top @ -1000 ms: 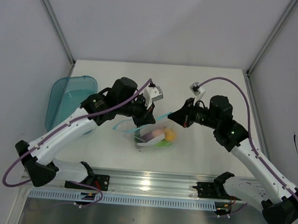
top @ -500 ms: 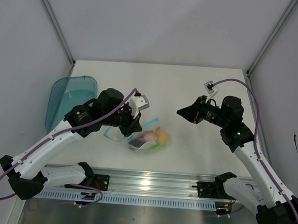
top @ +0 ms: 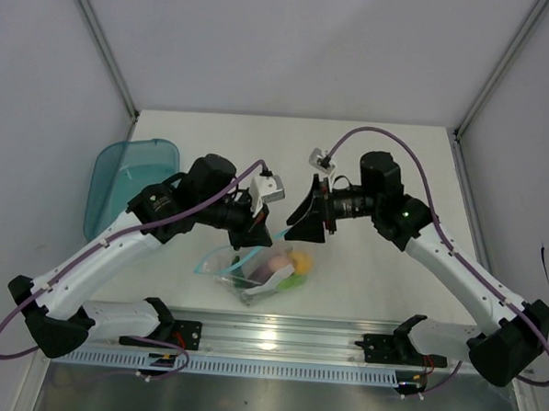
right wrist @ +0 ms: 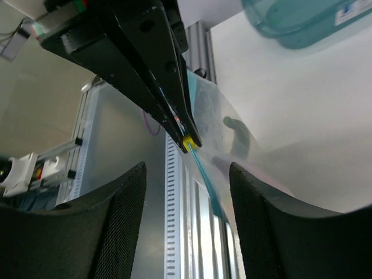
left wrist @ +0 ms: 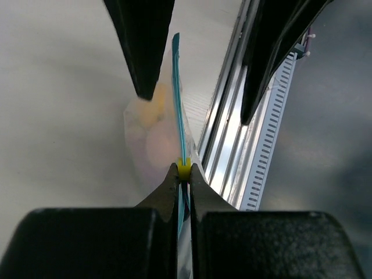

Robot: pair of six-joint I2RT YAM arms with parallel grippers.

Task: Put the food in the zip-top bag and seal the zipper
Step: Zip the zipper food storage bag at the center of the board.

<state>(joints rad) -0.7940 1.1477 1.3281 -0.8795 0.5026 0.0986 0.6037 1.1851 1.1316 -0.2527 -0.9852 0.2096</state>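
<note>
Plastic bag (top: pixel 238 279), clear, limp and slippery, sags at the table's (top: pixel 388 156) near middle, light toy food (top: pixel 285 261) lumped in its bottom. The left gripper (top: pixel 252 232) pinches the thin blue zipper (left wrist: pixel 177 99) at its small yellow slider (left wrist: pixel 183 169), probably the firmest hold; the right gripper (top: pixel 297 228), spread, hovers just beside the rim.

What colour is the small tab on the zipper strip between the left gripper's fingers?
Yellow. The tab shows best in the left wrist view.
</note>
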